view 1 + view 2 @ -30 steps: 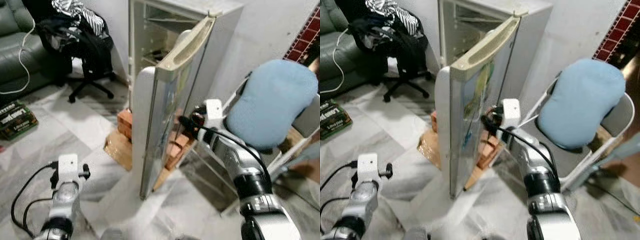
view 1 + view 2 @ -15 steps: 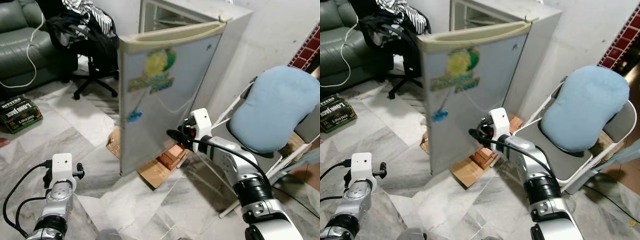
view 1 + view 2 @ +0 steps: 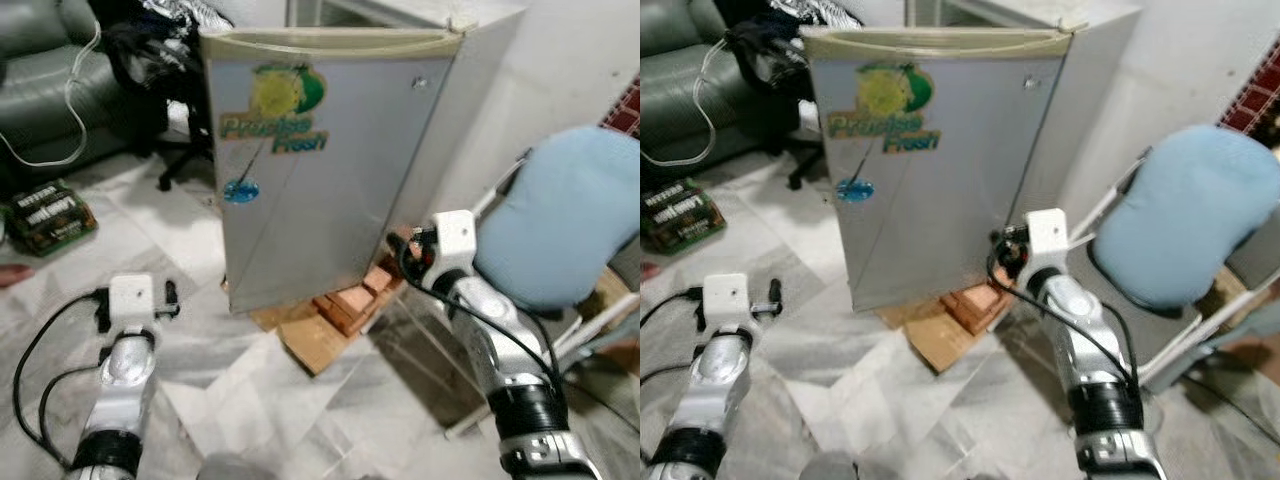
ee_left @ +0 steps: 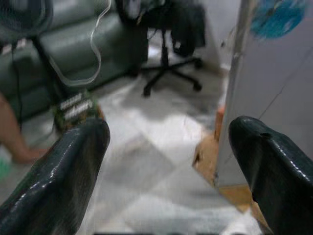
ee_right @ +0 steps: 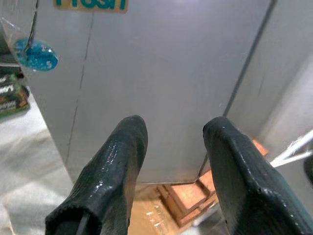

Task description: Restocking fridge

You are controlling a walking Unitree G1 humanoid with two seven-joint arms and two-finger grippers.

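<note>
On a marble-tiled floor (image 3: 330,420), centre of view: one small silver fridge (image 3: 330,170), door nearly shut, standing on bricks (image 3: 350,300) and cardboard (image 3: 310,345). Door carries a yellow-green sticker (image 3: 278,100) and a round blue tag (image 3: 241,190).
Right gripper (image 5: 171,147): raised near the door's lower hinge-side corner, fingers (image 5: 120,161) parted, holding nothing, tips just short of the door face.
Left gripper (image 4: 166,161): low and well apart from the fridge, fingers (image 4: 73,156) spread wide, empty.
Right of the fridge: folding chair with blue cushion (image 3: 570,220).
Left background: green sofa (image 3: 50,90), black office chair (image 3: 160,70) heaped with clothes, white cable (image 3: 70,90), green box (image 3: 50,210) on the floor.
</note>
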